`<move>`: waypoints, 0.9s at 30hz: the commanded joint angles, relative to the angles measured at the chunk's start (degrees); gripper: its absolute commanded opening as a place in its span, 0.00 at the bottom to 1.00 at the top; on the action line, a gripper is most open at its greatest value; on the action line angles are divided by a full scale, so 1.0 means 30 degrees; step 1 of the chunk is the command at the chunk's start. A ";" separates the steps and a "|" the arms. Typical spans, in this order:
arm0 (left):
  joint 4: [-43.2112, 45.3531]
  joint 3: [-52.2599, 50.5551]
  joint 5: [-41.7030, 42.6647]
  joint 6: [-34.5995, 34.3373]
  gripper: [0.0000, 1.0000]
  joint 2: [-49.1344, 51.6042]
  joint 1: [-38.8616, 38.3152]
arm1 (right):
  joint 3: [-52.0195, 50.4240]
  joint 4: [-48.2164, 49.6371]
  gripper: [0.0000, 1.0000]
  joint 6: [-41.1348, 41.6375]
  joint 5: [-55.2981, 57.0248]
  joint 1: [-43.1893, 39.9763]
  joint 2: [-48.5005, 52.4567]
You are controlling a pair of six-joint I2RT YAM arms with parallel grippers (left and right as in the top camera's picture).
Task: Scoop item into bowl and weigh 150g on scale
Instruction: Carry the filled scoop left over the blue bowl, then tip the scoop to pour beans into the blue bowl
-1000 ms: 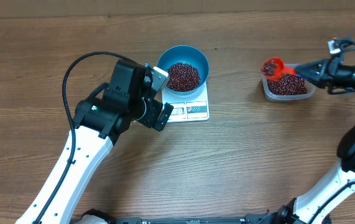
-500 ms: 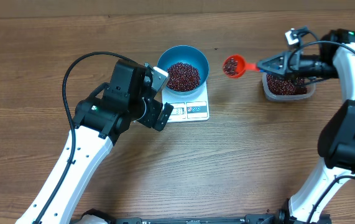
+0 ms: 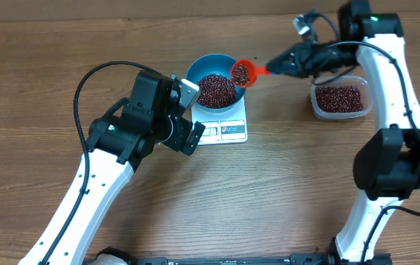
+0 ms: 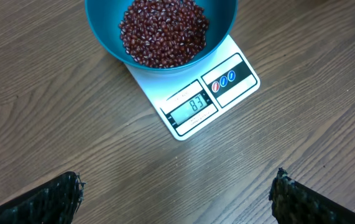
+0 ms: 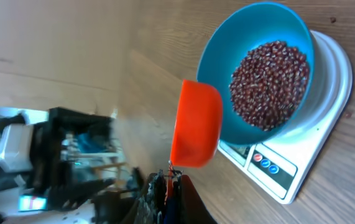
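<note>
Beans (image 3: 216, 90) lay heaped in the blue bowl (image 3: 195, 71) on the white scale (image 3: 228, 131), whose display (image 4: 191, 106) read 83. Right gripper (image 3: 282, 64), clamped on the handle of a red scoop (image 3: 240, 72), held its loaded cup at the bowl's 2 o'clock rim, the handle running toward 3 o'clock. Left gripper (image 3: 193, 112) hung fully spread and empty at 7 o'clock.

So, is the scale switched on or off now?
On. The left wrist view shows digits, 83, in the display of the scale, with the blue bowl of beans on it.
</note>
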 commanded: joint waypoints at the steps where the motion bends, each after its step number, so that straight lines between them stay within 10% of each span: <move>1: 0.0036 0.0022 0.0277 0.0357 1.00 0.0117 -0.0124 | 0.1632 0.0423 0.04 0.2900 0.3555 0.1217 0.0015; 27: 0.0036 0.0022 0.0277 0.0357 0.99 0.0117 -0.0124 | 0.5821 0.0481 0.04 0.4350 2.3540 0.9814 -0.0022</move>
